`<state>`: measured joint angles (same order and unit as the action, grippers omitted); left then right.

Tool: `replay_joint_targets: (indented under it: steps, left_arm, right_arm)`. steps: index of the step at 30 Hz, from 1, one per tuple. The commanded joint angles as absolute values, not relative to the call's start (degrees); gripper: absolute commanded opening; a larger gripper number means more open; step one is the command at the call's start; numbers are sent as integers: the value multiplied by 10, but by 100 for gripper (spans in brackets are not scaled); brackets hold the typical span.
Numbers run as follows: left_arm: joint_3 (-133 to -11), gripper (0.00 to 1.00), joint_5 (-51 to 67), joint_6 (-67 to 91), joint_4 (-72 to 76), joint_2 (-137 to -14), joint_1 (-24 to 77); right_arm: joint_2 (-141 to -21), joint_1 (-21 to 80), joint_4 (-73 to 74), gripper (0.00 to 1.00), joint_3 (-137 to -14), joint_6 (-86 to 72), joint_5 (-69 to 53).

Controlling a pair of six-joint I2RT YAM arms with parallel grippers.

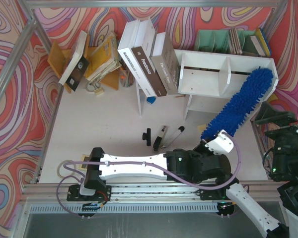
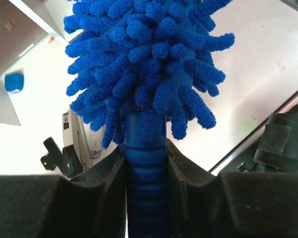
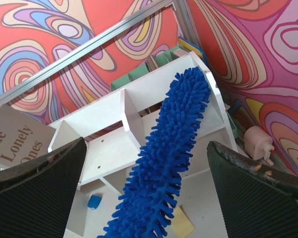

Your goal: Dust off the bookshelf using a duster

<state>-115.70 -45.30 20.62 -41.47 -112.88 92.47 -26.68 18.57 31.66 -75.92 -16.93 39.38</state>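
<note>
Pose: left arm (image 1: pixel 134 168) stretched low across near edge of table (image 1: pixel 109 129), wrist angled toward far right. Left gripper (image 2: pixel 146 153) clamped tight on ribbed blue handle of duster (image 1: pixel 243 101). Right gripper (image 3: pixel 148 173) has jaws spread wide, holding nothing, and faces shelf from right side. Duster head bright blue, shaggy (chenille fingers splayed all round) — slants up across right cubby of bookshelf (image 1: pixel 208 62) — tip at its top right corner; contact with wood unclear.
</note>
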Motion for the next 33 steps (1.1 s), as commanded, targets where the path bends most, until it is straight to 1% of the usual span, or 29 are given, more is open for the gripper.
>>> replay_joint_targets:
  steps: [1, 6, 15, 25, 33]
  left_arm:
    - [-1124, 0, -485, 139, -291, -1092, 949]
    - [-1069, 0, -506, 124, -236, -1061, 953]
    - [-1067, 0, -493, 110, -242, -1077, 953]
    - [-1044, 0, -425, 108, -276, -1101, 950]
    - [-961, 0, -358, 131, -256, -1084, 924]
  right_arm:
    - [-260, 185, 313, 95, -774, -164, 405]
    - [-258, 185, 312, 95, -781, -161, 405]
    - [-260, 185, 312, 94, -790, -159, 403]
    - [-264, 185, 314, 94, -791, -161, 402]
    - [-267, 185, 311, 95, -788, -161, 401]
